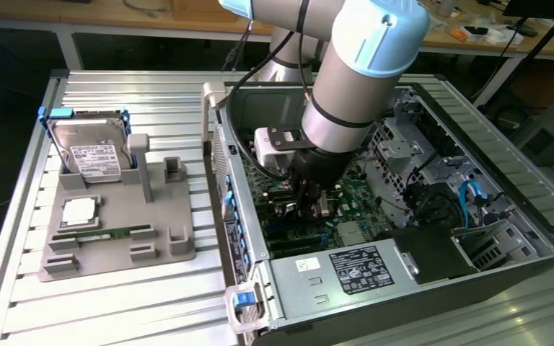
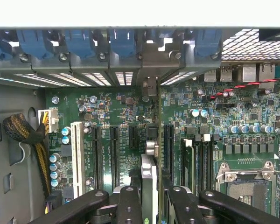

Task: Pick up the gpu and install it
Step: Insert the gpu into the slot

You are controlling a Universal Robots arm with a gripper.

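Here the arm reaches straight down into the open computer case (image 1: 522, 216), which lies on its side on the ribbed metal bench (image 1: 113, 303). The gripper (image 2: 153, 198) is narrowed onto the gpu (image 2: 148, 172) and clamps the thin card edge-on between its black fingers (image 2: 129, 205). The card stands upright over the green motherboard (image 2: 107, 107), between two long black slots (image 2: 114, 149). It runs towards the perforated rear wall with its row of blue plastic clips (image 2: 79, 42). Whether its lower edge is seated I cannot tell.

Room is tight. Slots flank the card closely, a white slot (image 2: 76, 151) lies further off, and a braided cable bundle (image 2: 23, 130) hugs the case wall. The metal-framed processor socket (image 2: 245, 179) sits well apart.

On the exterior view's left, a grey moulded tray (image 1: 176, 249) carries a silver hard drive (image 1: 89, 155) tilted against its stand. A flat square chip (image 1: 78, 210) and a narrow green memory stick (image 1: 104, 234) lie there too.
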